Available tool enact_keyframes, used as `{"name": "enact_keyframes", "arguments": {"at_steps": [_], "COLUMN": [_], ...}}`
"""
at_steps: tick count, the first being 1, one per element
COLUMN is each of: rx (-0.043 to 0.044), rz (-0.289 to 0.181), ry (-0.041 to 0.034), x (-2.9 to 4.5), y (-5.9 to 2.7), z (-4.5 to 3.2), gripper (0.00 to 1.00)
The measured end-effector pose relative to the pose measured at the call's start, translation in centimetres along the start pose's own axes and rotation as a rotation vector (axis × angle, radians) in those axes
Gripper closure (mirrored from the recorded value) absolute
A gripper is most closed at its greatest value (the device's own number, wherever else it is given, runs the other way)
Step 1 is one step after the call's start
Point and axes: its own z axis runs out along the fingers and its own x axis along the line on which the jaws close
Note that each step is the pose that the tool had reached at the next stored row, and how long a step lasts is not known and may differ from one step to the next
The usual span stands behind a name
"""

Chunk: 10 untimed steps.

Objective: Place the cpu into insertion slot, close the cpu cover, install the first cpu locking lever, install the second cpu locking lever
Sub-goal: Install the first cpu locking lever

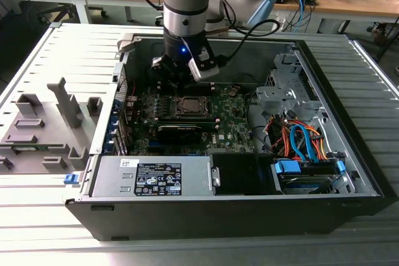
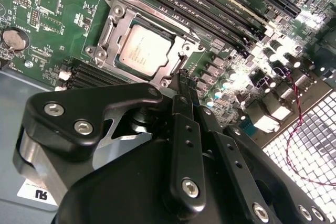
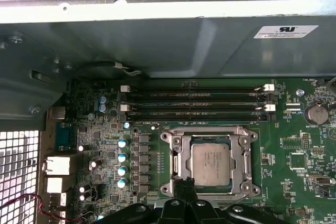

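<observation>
Computer case [image 1: 349,154] lies open on the slatted table [image 1: 37,216], and you have the arm reaching down into its upper-middle part in the exterior view. Your hand [image 2: 182,80] hangs just above the green motherboard [image 1: 230,123], beside the left edge of the socket. In the second wrist view its black fingers [image 2: 186,150] are pressed together with no gap and nothing between them, so the hand is clenched and empty.

You can see the cpu [image 3: 210,163] seated flat in the insertion slot [image 3: 231,164] in both wrist views; in the first wrist view it sits low and right of centre. The cpu cover [image 3: 210,134] lies down around the chip, framing it on all sides, its window leaving the pale metal face bare. Whether the locking levers are latched cannot be told.

Room around the socket is tight: the long memory slots [image 3: 194,103] run just beyond its far edge, a column of capacitors [image 3: 122,163] stands near one side, and the case's grey wall [image 3: 168,40] rises past the memory slots. In the exterior view the black graphics card [image 1: 179,132] lies just below the socket, and the power supply [image 1: 153,175] fills the lower left of the case.
</observation>
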Motion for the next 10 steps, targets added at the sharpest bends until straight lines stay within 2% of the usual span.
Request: {"name": "enact_keyframes", "arguments": {"at_steps": [10], "rx": [0.0000], "rz": [0.000], "ry": [0.0000], "x": [0.31], "y": [0.00], "z": [0.01], "gripper": [0.89]}}
